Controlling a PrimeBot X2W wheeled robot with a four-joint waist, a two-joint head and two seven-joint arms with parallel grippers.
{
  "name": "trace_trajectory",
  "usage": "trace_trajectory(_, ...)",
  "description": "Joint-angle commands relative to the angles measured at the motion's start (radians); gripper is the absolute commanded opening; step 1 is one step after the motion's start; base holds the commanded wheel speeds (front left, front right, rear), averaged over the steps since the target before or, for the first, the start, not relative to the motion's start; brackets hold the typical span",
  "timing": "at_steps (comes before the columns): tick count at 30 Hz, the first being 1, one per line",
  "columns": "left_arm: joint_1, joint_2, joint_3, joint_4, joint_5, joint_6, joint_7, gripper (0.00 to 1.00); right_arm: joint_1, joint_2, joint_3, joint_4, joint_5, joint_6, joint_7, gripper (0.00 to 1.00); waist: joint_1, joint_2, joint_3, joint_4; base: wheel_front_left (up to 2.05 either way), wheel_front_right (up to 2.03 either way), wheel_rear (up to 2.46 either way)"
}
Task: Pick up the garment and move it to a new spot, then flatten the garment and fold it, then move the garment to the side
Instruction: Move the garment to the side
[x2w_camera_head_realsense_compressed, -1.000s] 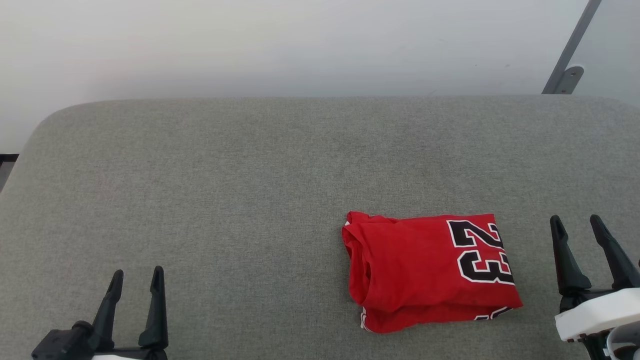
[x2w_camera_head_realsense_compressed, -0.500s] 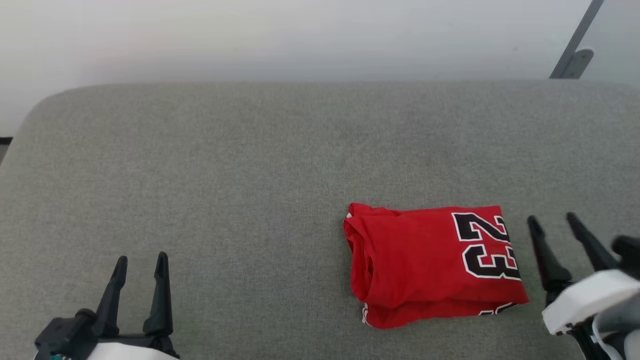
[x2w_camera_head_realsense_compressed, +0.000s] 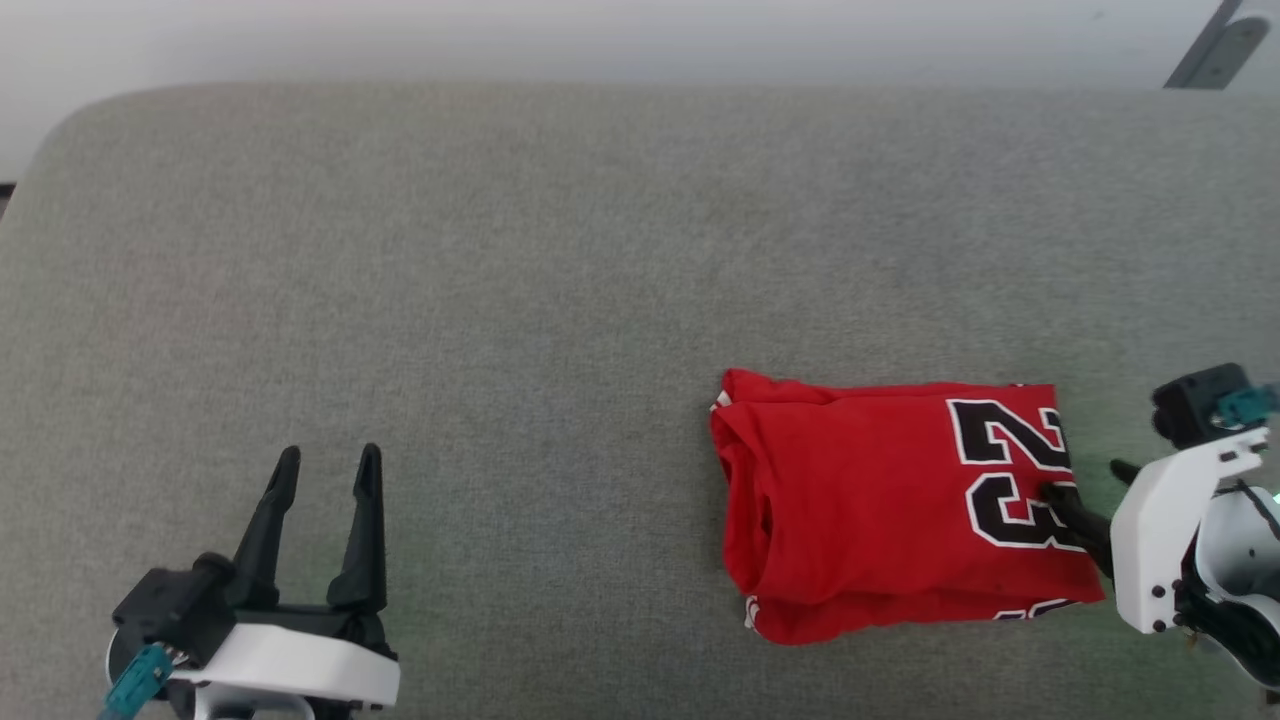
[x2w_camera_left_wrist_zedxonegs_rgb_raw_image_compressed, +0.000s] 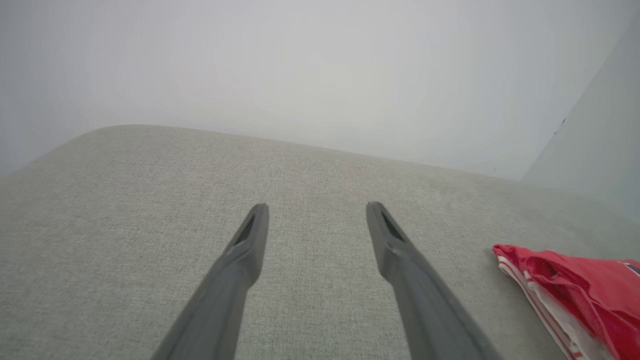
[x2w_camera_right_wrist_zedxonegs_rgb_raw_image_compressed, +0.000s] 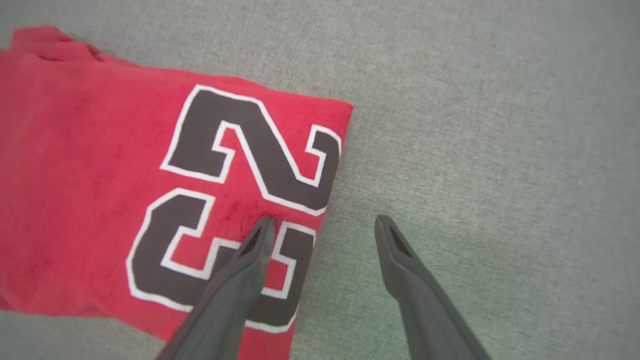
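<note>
At the lower left of the head view, the left gripper (x2w_camera_head_realsense_compressed: 330, 452) hovers with its jaws wide and empty over the grey upholstered surface (x2w_camera_head_realsense_compressed: 500, 300). That surface lies bare across left and centre, giving ample room to slide. Right of centre, the red number 23 jersey (x2w_camera_head_realsense_compressed: 880, 510) sits folded into a compact rectangle, so only the sideways move seems left. At its right edge the right gripper (x2w_camera_right_wrist_zedxonegs_rgb_raw_image_compressed: 324, 219) straddles the hem, spread wide and holding nothing.
</note>
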Motion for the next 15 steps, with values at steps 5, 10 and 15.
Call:
trace_trajectory(5, -0.045, 0.002, -0.022, 0.013, -0.007, 0.001, -0.005, 1.00, -0.028, 0.003, 0.030, 0.043, 0.050, -0.001, 0.133, 1.00, 0.0001, -0.0001, 0.052, 0.029, 0.00, 0.00, 0.00)
trace_trajectory(10, -0.067, 0.004, -0.030, 0.021, -0.014, 0.001, -0.005, 1.00, -0.015, 0.029, 0.050, 0.059, 0.074, 0.000, 0.177, 0.92, 0.0001, -0.0001, 0.075, 0.031, 0.00, 0.00, 0.00)
trace_trajectory(15, -0.089, 0.013, -0.046, 0.029, -0.019, 0.001, -0.005, 1.00, -0.034, 0.056, 0.015, 0.068, 0.086, -0.001, 0.105, 0.00, 0.0001, -0.0001, 0.092, 0.010, 0.00, 0.00, 0.00)
